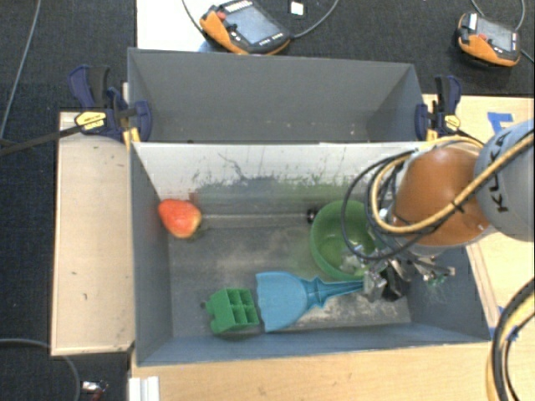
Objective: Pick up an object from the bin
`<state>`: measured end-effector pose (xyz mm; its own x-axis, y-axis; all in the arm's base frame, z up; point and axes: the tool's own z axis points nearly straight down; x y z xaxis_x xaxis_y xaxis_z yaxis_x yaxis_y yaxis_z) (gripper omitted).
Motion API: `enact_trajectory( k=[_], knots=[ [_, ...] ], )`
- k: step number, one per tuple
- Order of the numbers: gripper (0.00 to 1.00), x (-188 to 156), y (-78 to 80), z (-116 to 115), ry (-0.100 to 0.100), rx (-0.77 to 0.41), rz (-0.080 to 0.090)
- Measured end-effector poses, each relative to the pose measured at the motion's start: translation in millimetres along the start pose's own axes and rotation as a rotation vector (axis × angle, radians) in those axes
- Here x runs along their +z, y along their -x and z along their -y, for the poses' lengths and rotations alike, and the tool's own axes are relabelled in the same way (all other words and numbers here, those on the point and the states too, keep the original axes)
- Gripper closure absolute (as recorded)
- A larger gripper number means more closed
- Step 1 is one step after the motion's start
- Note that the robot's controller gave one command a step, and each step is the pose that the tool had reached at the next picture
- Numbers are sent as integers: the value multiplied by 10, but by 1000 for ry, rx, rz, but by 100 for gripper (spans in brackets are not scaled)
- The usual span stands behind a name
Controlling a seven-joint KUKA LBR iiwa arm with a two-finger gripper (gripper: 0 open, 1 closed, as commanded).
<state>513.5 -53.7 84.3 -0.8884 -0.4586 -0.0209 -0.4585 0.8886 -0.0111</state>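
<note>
My gripper (378,283) is low in the bin's right part, at the handle end of a blue plastic scoop (288,296) that lies along the front of the bin floor. Whether the handle sits between the fingers is hidden by the gripper body. A green bowl (338,234) stands just behind and left of the gripper, partly covered by the arm. A green grid-shaped block (231,311) lies against the scoop's wide left end.
A red-orange apple-like fruit (179,218) rests at the back left corner of the bin floor. The arm's orange cover and cables hang over the bin's right side.
</note>
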Motion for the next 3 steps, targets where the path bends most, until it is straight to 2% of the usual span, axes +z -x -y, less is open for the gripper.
enact_trajectory(
  k=[1, 2, 3],
  knots=[
    [100, 0, 0, 0, 0, -1, 0],
    [100, -1167, 48, 102, -3, 30, 6],
    [100, -788, -244, -154, 6, -33, -5]
  ],
)
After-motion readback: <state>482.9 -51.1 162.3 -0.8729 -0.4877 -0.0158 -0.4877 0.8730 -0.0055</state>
